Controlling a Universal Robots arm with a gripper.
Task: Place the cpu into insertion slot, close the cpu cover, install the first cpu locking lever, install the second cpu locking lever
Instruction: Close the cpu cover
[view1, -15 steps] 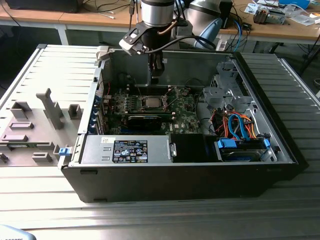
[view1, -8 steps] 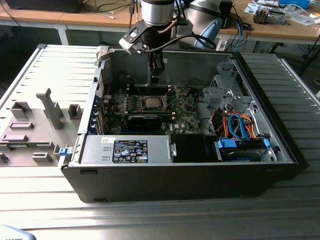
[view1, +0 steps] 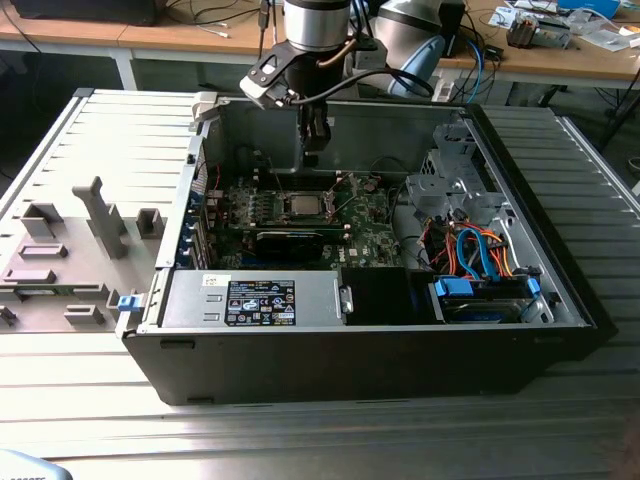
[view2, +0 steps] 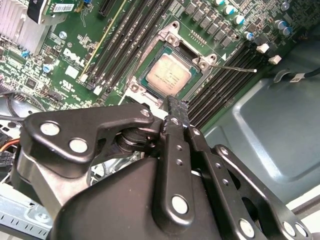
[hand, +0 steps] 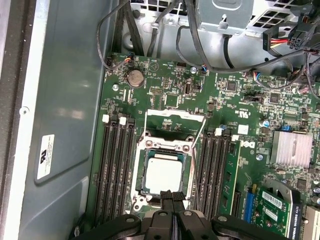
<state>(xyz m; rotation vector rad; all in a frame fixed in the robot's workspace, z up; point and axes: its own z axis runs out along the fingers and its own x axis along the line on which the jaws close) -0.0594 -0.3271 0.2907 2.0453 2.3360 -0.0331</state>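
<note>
- The gripper (view2: 175, 106) has its fingers pressed together with nothing between them. In both wrist views its tip sits at the near edge of the socket frame. I cannot tell whether it touches the metal.
- The cpu (hand: 162, 172) lies just ahead of the fingertips, flat in the insertion slot (view2: 136, 86).
- The cpu cover (hand: 165, 148) appears to be swung open away from the chip, whose silver top is uncovered.
- One thin locking lever (view2: 235, 67) runs out from the socket's far corner. Its long axis points away from the gripper, and its free end looks unlatched.
- In the exterior view the gripper hangs over the green motherboard (hand: 225, 110) inside the open computer case (view1: 350, 350), with the socket just below it.
</note>
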